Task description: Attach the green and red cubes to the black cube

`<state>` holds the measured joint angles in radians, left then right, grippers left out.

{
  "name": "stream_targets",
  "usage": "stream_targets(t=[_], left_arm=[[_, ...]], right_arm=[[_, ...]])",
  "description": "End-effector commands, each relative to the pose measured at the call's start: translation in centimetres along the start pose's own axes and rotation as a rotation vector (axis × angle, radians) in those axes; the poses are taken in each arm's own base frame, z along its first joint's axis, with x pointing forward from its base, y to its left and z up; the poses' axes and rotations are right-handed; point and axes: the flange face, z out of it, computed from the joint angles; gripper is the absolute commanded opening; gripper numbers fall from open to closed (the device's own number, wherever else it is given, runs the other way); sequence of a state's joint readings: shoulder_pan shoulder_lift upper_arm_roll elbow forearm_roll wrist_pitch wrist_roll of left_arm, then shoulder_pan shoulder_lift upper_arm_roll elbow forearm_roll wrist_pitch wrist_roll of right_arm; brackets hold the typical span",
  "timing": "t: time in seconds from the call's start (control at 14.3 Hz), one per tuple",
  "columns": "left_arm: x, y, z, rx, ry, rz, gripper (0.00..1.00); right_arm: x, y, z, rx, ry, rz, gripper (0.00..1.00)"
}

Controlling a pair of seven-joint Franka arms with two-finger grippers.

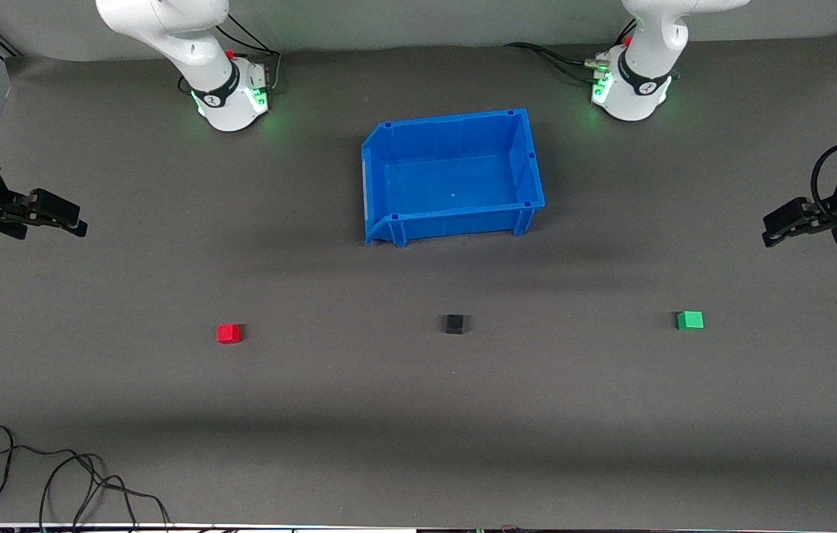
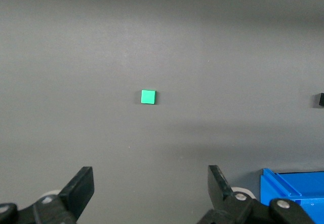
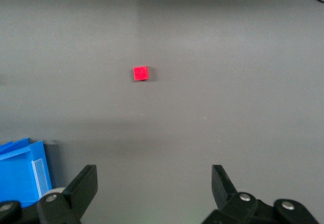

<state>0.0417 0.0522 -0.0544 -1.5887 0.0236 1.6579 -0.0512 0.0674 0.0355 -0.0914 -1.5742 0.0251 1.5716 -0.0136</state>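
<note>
A red cube (image 1: 228, 334) lies on the grey mat toward the right arm's end; it also shows in the right wrist view (image 3: 140, 73). A black cube (image 1: 454, 323) lies in the middle, nearer the front camera than the blue bin. Its edge shows in the left wrist view (image 2: 321, 99). A green cube (image 1: 689, 320) lies toward the left arm's end and shows in the left wrist view (image 2: 148, 97). My left gripper (image 1: 772, 226) (image 2: 151, 186) is open and empty, up above the mat at its end. My right gripper (image 1: 72, 222) (image 3: 154, 186) is open and empty, likewise.
A blue bin (image 1: 454, 215) stands empty in the middle of the table between the two arm bases; its corner shows in both wrist views. A loose black cable (image 1: 55, 474) lies at the near corner at the right arm's end.
</note>
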Motion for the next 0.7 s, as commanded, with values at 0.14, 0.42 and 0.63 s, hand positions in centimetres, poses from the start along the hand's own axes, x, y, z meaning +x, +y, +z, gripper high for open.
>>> stream_targets(t=[0.14, 0.42, 0.63], left_arm=[[0.1, -0.1, -0.2, 0.01, 0.008, -0.004, 1.0], [0.2, -0.3, 1.0, 0.023, -0.017, -0.006, 1.0], [1.1, -0.9, 3.0, 0.041, -0.029, -0.022, 0.99]], right_arm=[[0.0, -0.2, -0.3, 0.018, 0.015, -0.012, 1.0], [0.1, -0.2, -0.2, 0.017, 0.014, -0.01, 1.0], [0.9, -0.4, -0.2, 0.016, 0.017, -0.011, 1.0]])
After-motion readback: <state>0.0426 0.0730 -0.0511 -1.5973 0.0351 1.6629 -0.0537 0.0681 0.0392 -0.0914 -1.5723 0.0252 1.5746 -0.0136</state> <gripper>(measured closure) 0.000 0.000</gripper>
